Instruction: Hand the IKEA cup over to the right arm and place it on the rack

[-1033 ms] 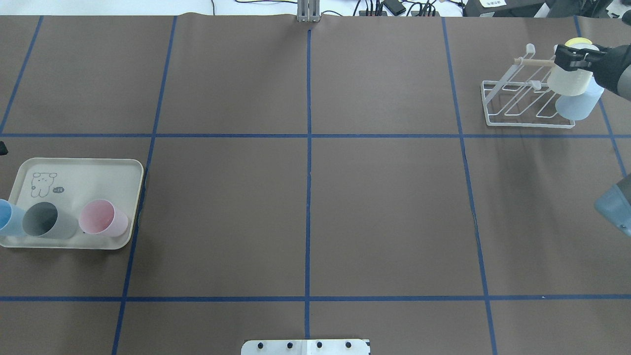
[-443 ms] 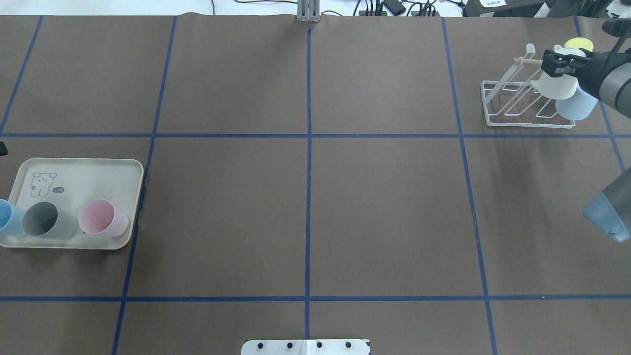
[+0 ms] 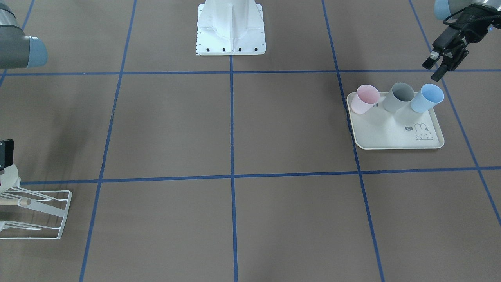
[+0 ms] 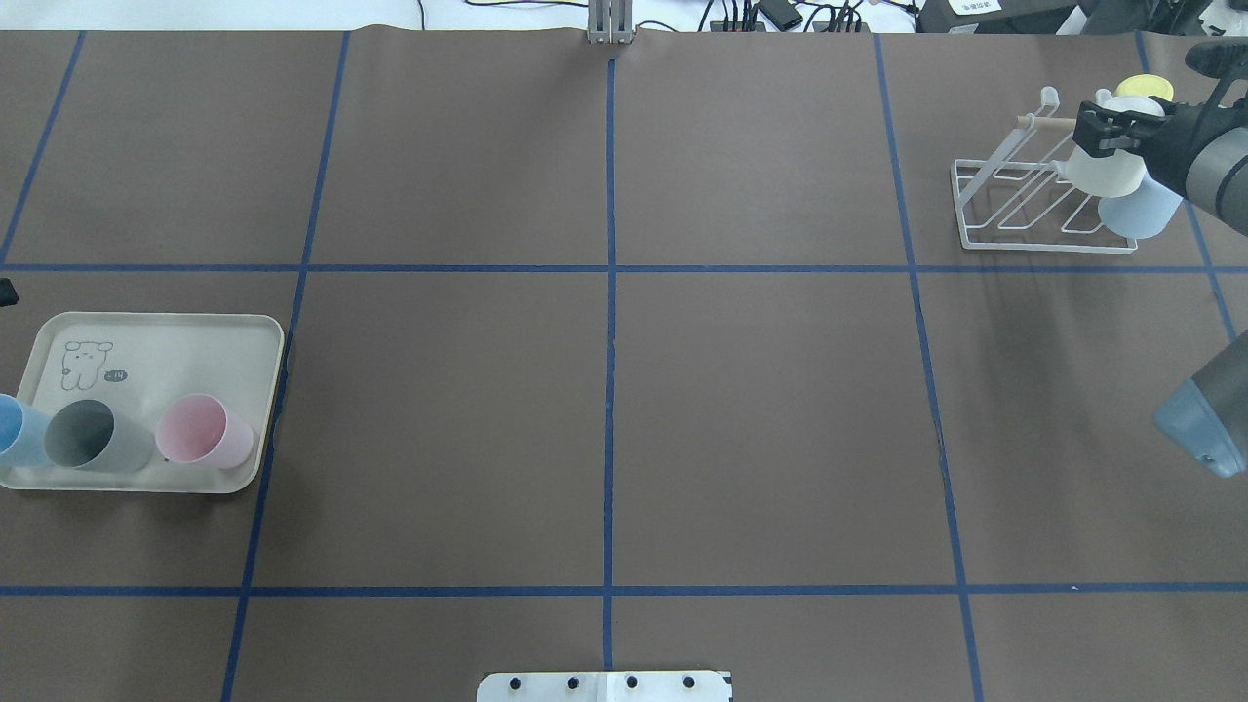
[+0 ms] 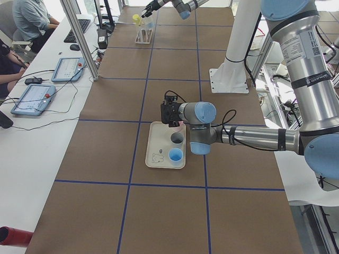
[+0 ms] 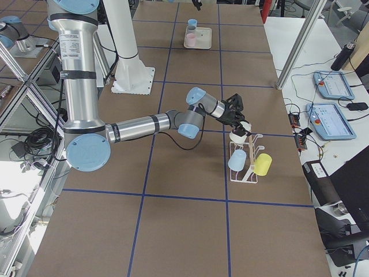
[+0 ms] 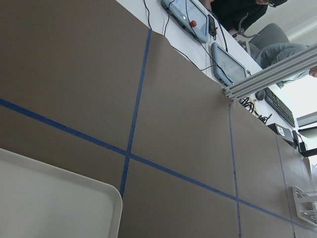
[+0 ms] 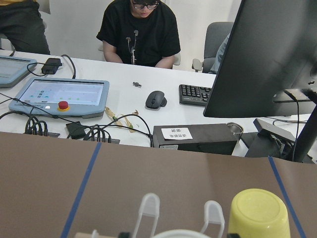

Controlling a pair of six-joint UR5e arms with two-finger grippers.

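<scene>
The cup [image 4: 1107, 171] is plain off-white and hangs in the upper right of the overhead view, right over the rack's slanted prongs. It is tilted, with its wider end toward the frame's lower edge. Whether it touches a prong cannot be told. The right hand [image 4: 1094, 132], black and two-fingered, is clamped across the cup's narrower end. The right arm [image 4: 1214, 166] runs from it off the right edge, silver-grey, with a light-blue cap at the elbow lower down. The rack [image 4: 1014, 219] is a small white wire frame standing on the brown desk [image 4: 760, 419]. Its one pale wooden dowel [image 4: 1048, 120] lies along its upper end, just left of the hand.
</scene>
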